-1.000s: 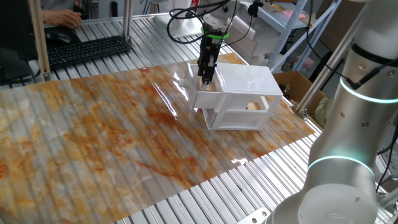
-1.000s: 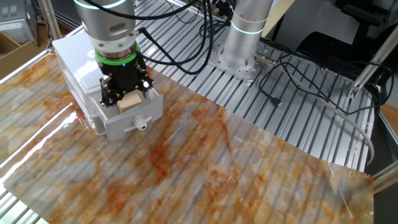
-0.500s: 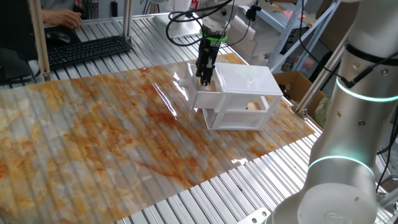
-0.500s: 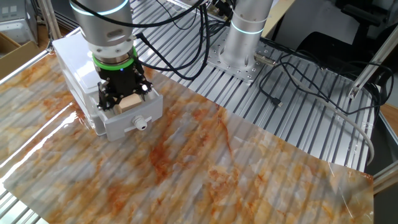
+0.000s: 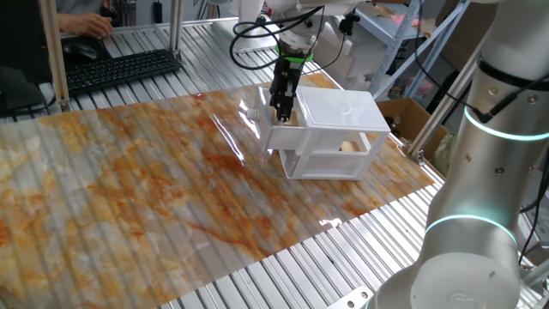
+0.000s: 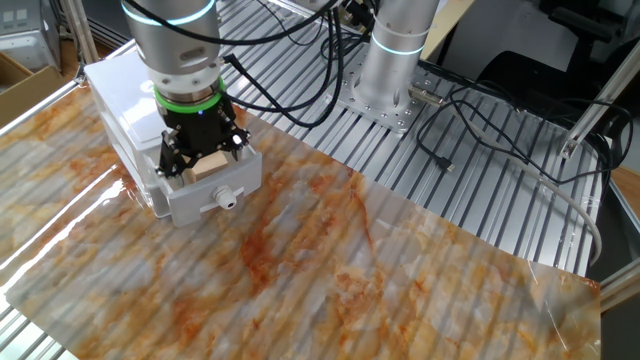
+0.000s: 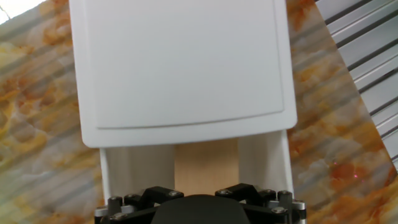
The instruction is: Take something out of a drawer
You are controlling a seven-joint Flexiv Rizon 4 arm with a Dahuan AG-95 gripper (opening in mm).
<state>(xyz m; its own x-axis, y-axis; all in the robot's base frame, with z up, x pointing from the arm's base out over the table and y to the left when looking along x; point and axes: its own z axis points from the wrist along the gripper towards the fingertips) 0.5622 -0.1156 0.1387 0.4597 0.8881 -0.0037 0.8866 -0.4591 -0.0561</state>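
Observation:
The white two-drawer cabinet point(image 5: 341, 110) stands on the marbled mat, and its top drawer point(image 6: 205, 197) is pulled out. A small wooden block point(image 6: 209, 168) sits in that drawer. My gripper point(image 6: 201, 160) reaches down into the drawer, its black fingers point(image 6: 171, 160) wide open. In the one fixed view the gripper point(image 5: 281, 110) stands upright over the open drawer point(image 5: 276, 136). In the hand view the block point(image 7: 206, 163) lies between the drawer's walls below the cabinet top point(image 7: 183, 62). Only the gripper's black body point(image 7: 199, 208) shows there, and the fingertips are hidden.
A tan patch shows through the cabinet's upper side opening. A keyboard point(image 5: 120, 69) lies at the back left, and a cardboard box point(image 5: 403, 116) stands beyond the cabinet. The robot base point(image 6: 385, 90) and cables point(image 6: 480, 110) sit on the slatted table point(image 6: 480, 200).
The hand has shifted very slightly over the open drawer and sits a touch lower. The cabinet and drawer have not moved.

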